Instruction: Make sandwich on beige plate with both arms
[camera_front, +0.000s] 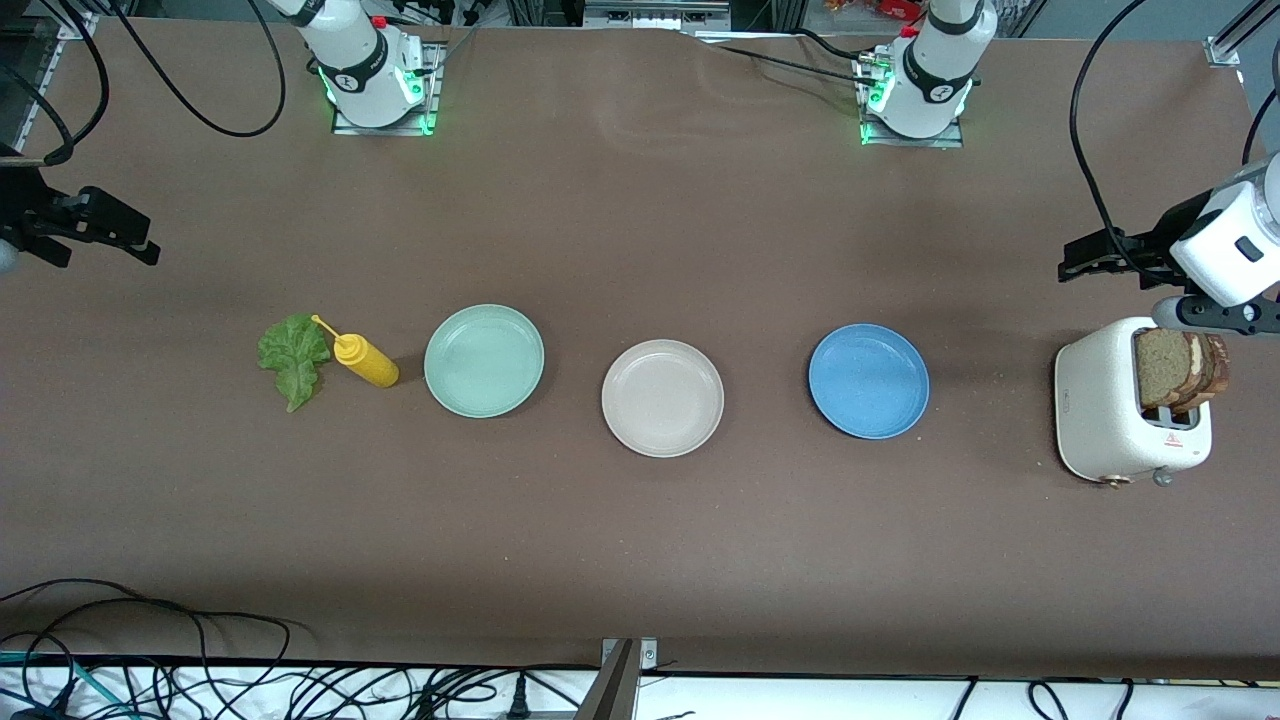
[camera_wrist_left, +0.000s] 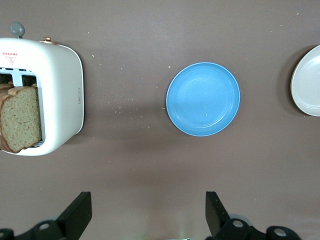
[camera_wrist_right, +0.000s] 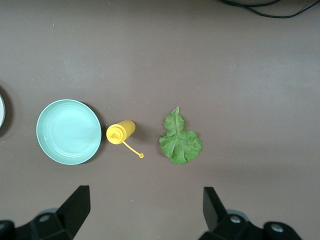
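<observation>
The beige plate (camera_front: 662, 398) lies empty at the middle of the table; its edge shows in the left wrist view (camera_wrist_left: 308, 82). Brown bread slices (camera_front: 1180, 368) (camera_wrist_left: 20, 117) stand upright in a white toaster (camera_front: 1110, 410) (camera_wrist_left: 62, 90) at the left arm's end. A green lettuce leaf (camera_front: 294, 356) (camera_wrist_right: 180, 140) lies flat at the right arm's end. My left gripper (camera_front: 1068, 258) (camera_wrist_left: 148, 212) hangs open over bare table beside the toaster, holding nothing. My right gripper (camera_front: 148, 238) (camera_wrist_right: 145, 207) hangs open and empty over bare table near the lettuce.
A mint green plate (camera_front: 484, 360) (camera_wrist_right: 69, 131) and a blue plate (camera_front: 868, 380) (camera_wrist_left: 203, 98) flank the beige one, both empty. A yellow squeeze bottle (camera_front: 365, 362) (camera_wrist_right: 121, 132) lies on its side between lettuce and green plate. Cables run along the table's near edge.
</observation>
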